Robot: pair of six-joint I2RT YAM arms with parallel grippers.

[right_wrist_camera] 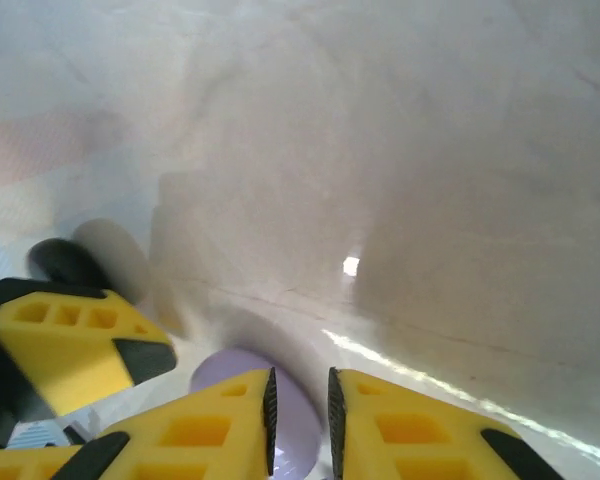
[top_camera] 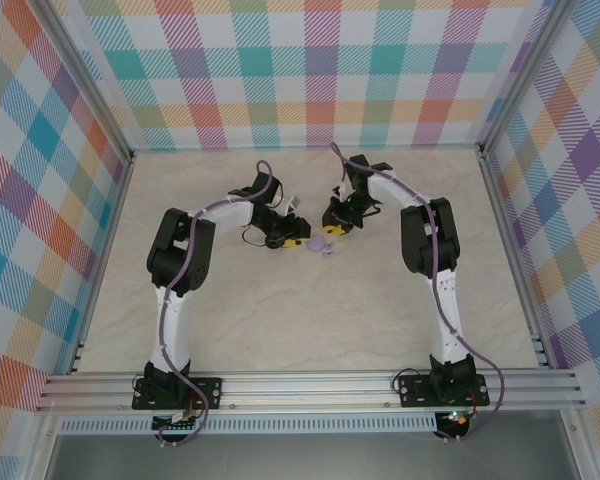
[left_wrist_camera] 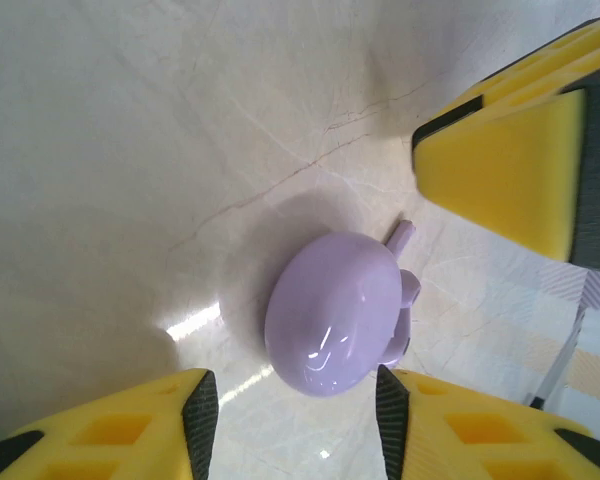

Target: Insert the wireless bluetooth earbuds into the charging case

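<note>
Earbuds (left_wrist_camera: 401,236) in pale lavender show as small bits on the table just right of the rounded lavender charging case (left_wrist_camera: 332,315), at least one clear of it. There is a thin stem and a lobe beside it, not seated in the case. The case rests on the pale marbled tabletop (left_wrist_camera: 130,150) near its middle, between the two arms.

The step in hand looks like steadying the case and bringing the buds into place. To do it well, one claw should take the case by its sides, low and square, so the glossy shell does not skid or spin. The other should pinch a bud lightly by its stem and line it up with its well before pressing. The buds are tiny, so a slow approach and a small squeeze are wanted.

The left claw (left_wrist_camera: 293,388) stands well parted, its pads flanking the near end of the case — it clamps nothing, though one pad sits very close to the shell. The right claw (right_wrist_camera: 300,392) is parted by a narrow slit only, with nothing between the pads and the case just beneath its tips.
</note>
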